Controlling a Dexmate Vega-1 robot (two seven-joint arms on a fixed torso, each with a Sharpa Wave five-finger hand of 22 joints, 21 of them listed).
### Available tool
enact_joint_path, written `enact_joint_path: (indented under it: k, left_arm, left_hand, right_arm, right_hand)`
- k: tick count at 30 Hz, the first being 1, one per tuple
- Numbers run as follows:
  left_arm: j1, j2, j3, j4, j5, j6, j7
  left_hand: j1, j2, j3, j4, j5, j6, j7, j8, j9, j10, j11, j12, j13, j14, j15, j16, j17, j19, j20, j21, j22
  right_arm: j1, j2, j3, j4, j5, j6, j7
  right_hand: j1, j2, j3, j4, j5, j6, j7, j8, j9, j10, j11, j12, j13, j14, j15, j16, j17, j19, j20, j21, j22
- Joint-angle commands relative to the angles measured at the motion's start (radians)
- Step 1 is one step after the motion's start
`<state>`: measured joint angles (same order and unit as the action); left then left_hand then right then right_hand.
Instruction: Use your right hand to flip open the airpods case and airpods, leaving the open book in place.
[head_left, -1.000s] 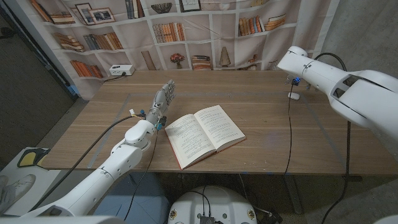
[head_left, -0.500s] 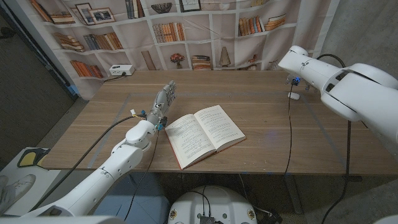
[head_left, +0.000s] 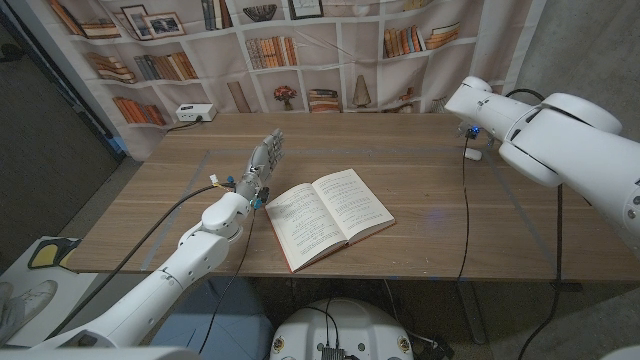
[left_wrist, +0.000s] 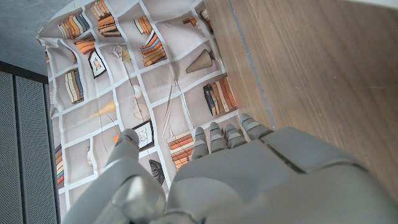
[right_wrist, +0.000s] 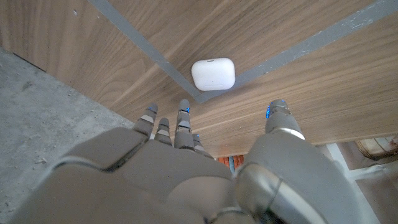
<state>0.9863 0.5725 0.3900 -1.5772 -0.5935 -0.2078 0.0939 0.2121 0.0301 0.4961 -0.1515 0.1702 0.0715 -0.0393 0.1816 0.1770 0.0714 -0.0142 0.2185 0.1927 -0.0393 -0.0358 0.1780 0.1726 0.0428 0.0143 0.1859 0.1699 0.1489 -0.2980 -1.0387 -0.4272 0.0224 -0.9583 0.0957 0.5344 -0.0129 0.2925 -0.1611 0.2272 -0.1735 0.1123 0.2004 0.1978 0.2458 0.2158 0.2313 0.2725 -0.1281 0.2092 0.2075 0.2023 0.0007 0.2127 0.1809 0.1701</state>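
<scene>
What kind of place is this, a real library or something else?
Probably a lab or test room, not a library: the bookshelves are printed on a wrinkled cloth backdrop, beside a bare concrete wall, behind one wooden table.

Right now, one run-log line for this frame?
phase: approach | right robot hand: open, above airpods case, no contact | case: closed, on table | left robot hand: open, idle | open book: untouched

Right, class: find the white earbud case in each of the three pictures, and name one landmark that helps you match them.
Head view: the earbud case lies on the table's far right, beside the right arm.
Left wrist view: not in it.
Right wrist view: the case lies closed on the wood, beyond the right hand, untouched.
Shared landmark: the grey tape line on the table.
</scene>
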Motion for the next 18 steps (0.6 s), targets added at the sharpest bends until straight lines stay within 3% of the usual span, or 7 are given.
enact_joint_path:
  k: [1, 5, 12, 18]
  left_arm:
    - [0.01, 0.006, -0.004, -0.012, -0.003, -0.006, -0.002]
    - [0.012, 0.002, -0.004, -0.009, -0.004, -0.011, -0.002]
    - [0.009, -0.001, 0.0, -0.005, 0.001, -0.014, -0.003]
    - [0.009, -0.005, 0.002, -0.003, 0.004, -0.019, -0.001]
  left_hand:
    - [0.005, -0.004, -0.003, 0.0, 0.004, 0.006, 0.003, 0.004, 0.0, 0.004, 0.0, -0.001, 0.004, 0.001, 0.003, 0.003, 0.001, 0.0, 0.003, 0.006, 0.004]
    - [0.006, -0.003, -0.003, 0.0, 0.004, 0.005, 0.004, 0.003, 0.0, 0.005, 0.0, -0.001, 0.004, 0.0, 0.004, 0.003, 0.001, -0.001, 0.003, 0.006, 0.004]
    - [0.006, -0.003, -0.004, 0.0, 0.004, 0.006, 0.004, 0.004, 0.0, 0.006, 0.0, 0.0, 0.004, 0.0, 0.004, 0.003, 0.001, 0.0, 0.003, 0.006, 0.004]
    - [0.007, -0.003, -0.004, 0.001, 0.004, 0.006, 0.004, 0.004, 0.0, 0.005, 0.001, -0.001, 0.004, 0.0, 0.004, 0.003, 0.001, 0.0, 0.003, 0.006, 0.004]
  right_arm:
    - [-0.001, 0.023, -0.018, 0.056, -0.02, 0.071, -0.004]
    - [-0.005, 0.018, -0.007, 0.057, -0.006, 0.084, -0.011]
    - [-0.005, 0.034, -0.055, 0.058, -0.04, 0.078, -0.025]
    - [0.001, 0.033, -0.055, 0.058, -0.035, 0.088, -0.009]
  right_hand:
    - [0.004, -0.006, 0.003, 0.007, -0.002, -0.145, 0.013, -0.004, 0.005, 0.002, -0.001, 0.002, 0.002, 0.001, 0.0, 0.005, 0.004, -0.005, 0.001, 0.004, 0.002]
    - [0.002, -0.007, 0.002, 0.009, -0.004, -0.147, 0.014, -0.005, 0.005, 0.002, -0.001, 0.002, 0.003, 0.001, 0.002, 0.005, 0.004, -0.006, 0.001, 0.004, 0.002]
    - [-0.003, -0.007, 0.0, 0.012, -0.007, -0.15, 0.018, -0.005, 0.005, -0.001, -0.001, 0.001, 0.004, 0.0, 0.004, 0.005, 0.004, -0.007, 0.002, 0.004, 0.002]
    - [-0.007, -0.008, -0.002, 0.015, -0.009, -0.15, 0.019, -0.005, 0.005, -0.001, 0.0, 0.001, 0.005, 0.0, 0.005, 0.006, 0.005, -0.009, 0.002, 0.004, 0.002]
